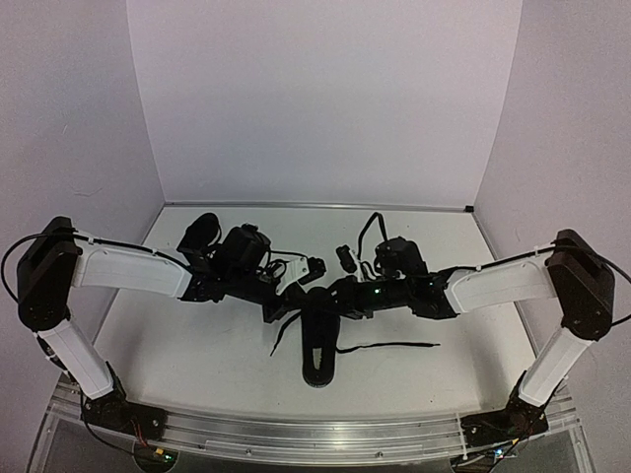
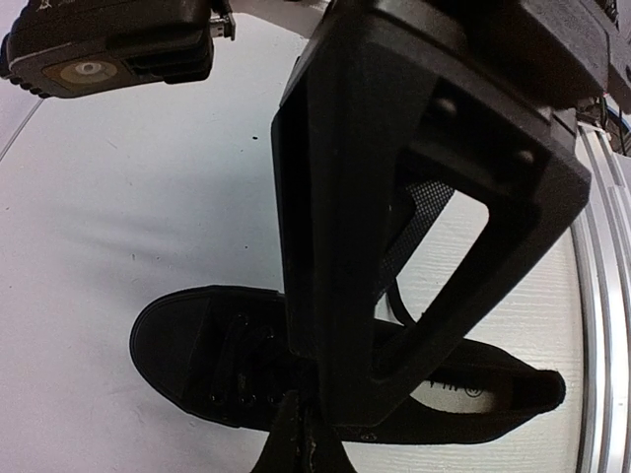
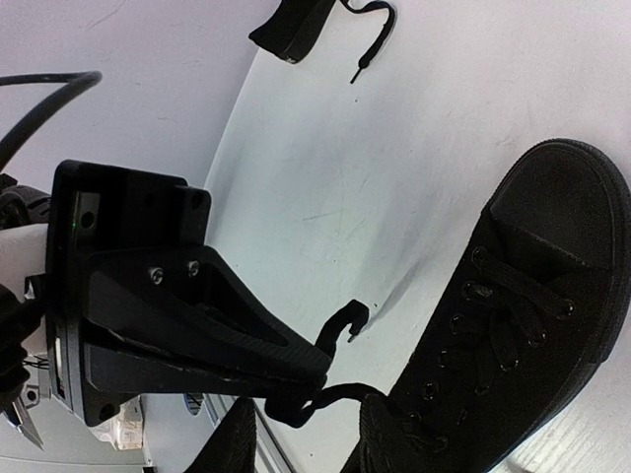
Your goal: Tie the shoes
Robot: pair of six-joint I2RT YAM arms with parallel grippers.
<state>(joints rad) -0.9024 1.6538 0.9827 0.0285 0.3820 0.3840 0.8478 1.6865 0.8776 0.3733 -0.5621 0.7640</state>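
One black shoe (image 1: 317, 357) lies in the middle of the table, toe away from the arms' bases. It also shows under both wrists (image 2: 197, 345) (image 3: 532, 325). My left gripper (image 2: 299, 399) hangs over its tongue, shut on a thin black lace (image 3: 340, 394); the lace end hooks upward past its tip. My right gripper (image 3: 308, 399) faces it from the other side, and its fingers (image 3: 232, 439) stand apart on either side of that lace loop without touching it. In the top view the left gripper (image 1: 301, 294) and the right gripper (image 1: 340, 294) meet above the shoe. The other shoe (image 1: 202, 236) sits at the back left.
Loose lace ends trail from the near shoe to the right (image 1: 389, 346) and to the left (image 1: 281, 335). The far shoe's lace end (image 3: 370, 30) lies on the white table (image 1: 197, 345). A metal rail (image 1: 315, 434) edges the front, and walls close the back and sides.
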